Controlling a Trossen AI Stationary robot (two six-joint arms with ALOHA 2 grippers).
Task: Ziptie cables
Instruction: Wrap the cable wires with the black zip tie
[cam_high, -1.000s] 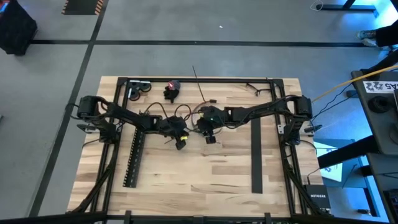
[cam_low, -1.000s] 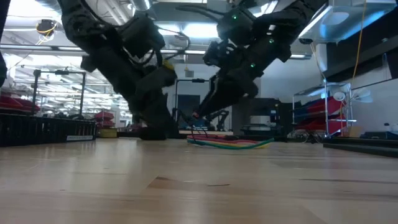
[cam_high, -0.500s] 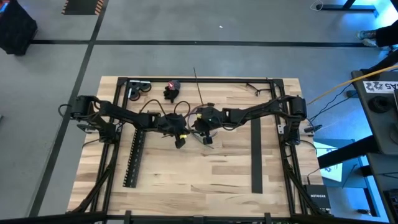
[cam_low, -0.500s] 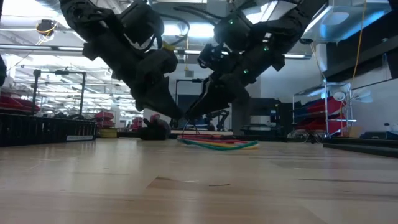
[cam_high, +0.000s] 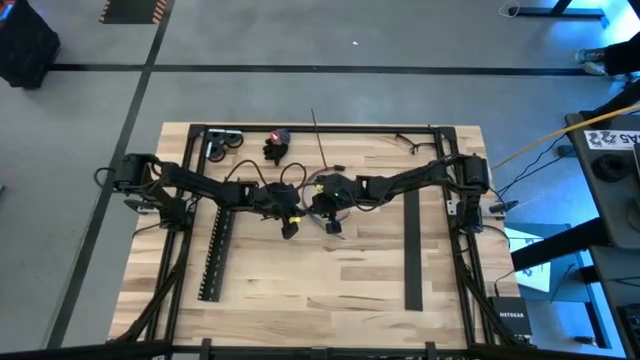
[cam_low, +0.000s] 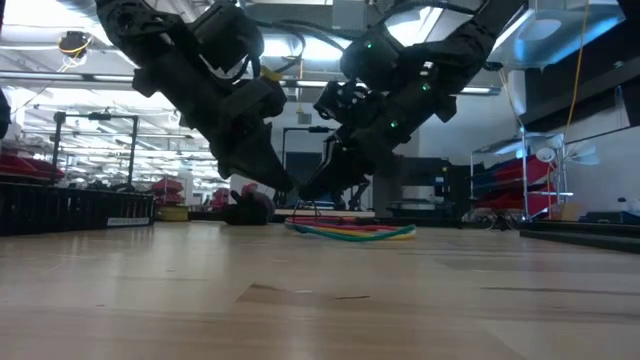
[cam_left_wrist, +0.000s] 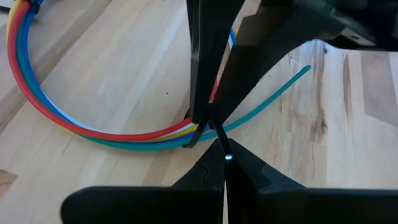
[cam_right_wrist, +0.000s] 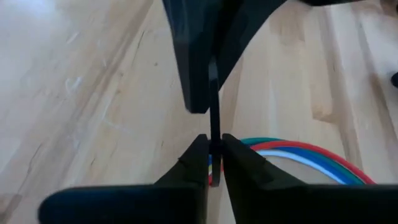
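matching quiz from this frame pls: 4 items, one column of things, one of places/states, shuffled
1. left gripper
2. right gripper
3. cables
4. long black slotted bar

a. flat on the table under the left arm
b. curved bundle on the wood between both grippers
c. shut, tips at a thin dark strip beside the wires
d. pinching a thin dark strip held upright

Pairs: 1-c, 2-d, 3-b, 4-a
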